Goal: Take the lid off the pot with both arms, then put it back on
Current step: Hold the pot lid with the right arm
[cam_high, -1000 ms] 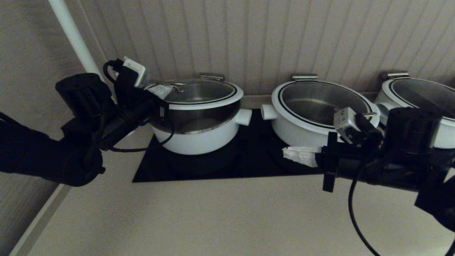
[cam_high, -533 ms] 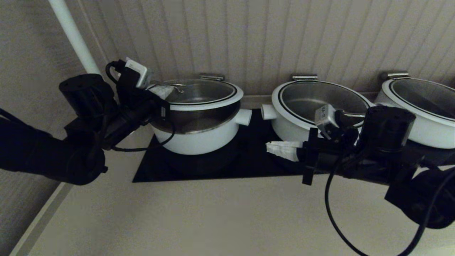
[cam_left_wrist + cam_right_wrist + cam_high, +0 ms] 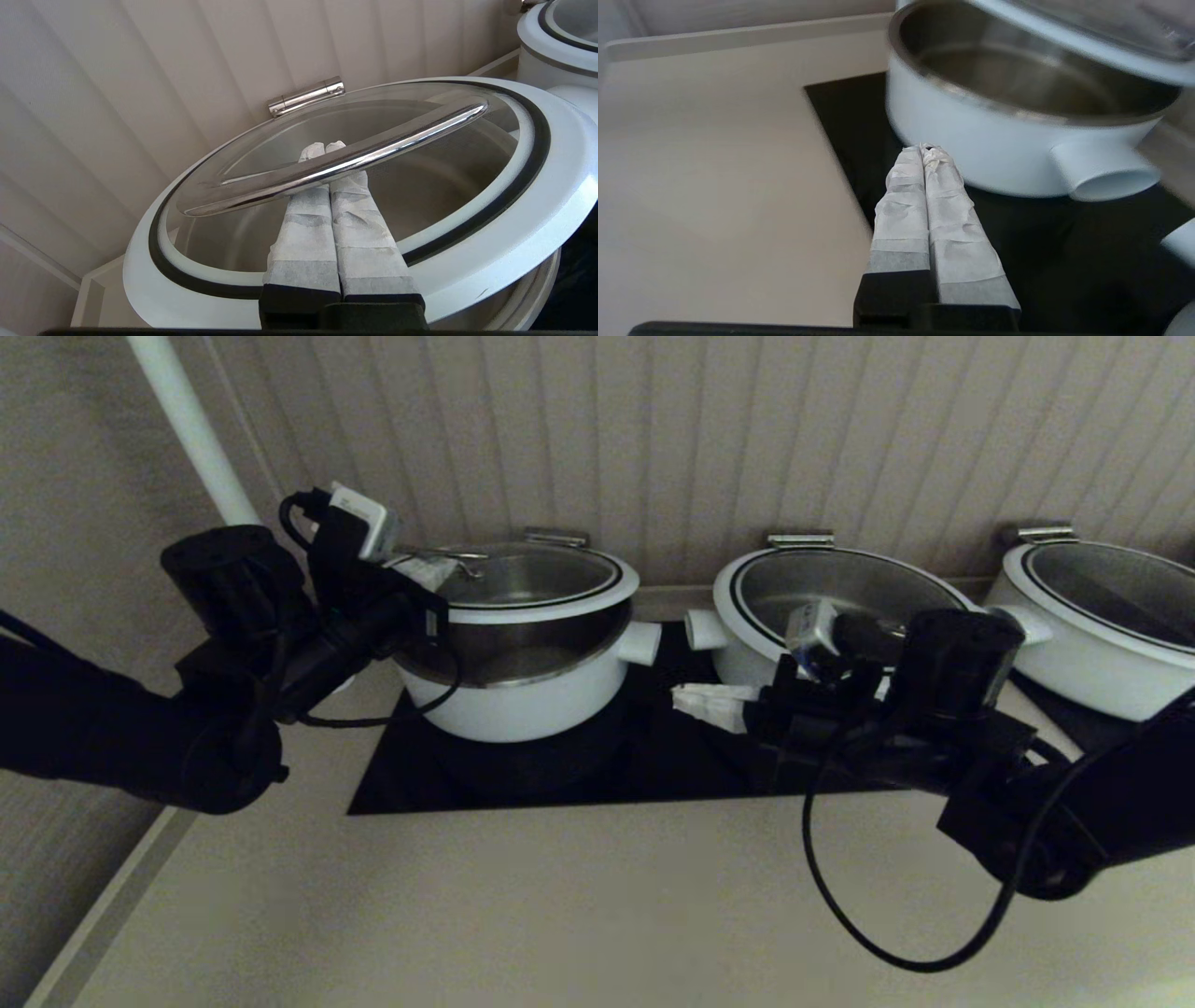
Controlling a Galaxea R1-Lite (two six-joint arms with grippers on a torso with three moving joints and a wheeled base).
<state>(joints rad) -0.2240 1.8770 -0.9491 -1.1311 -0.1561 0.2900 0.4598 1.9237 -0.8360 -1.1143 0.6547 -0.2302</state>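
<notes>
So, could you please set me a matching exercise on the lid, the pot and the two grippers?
Things:
1. lid
2. pot
3. left gripper
4. right gripper

States:
a. shut, empty, above the black mat
b. tilted up on its rear hinge
c. shut, slid under the wire handle
d. standing on the mat, steel inside showing

Pairs: 1-b, 2-d, 3-c, 4-a

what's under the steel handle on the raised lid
The left gripper, its shut fingers pushed under the steel handle and lying on the lid. Through the glass, the pot shows bare steel; its floor under the fingers is hidden.
</notes>
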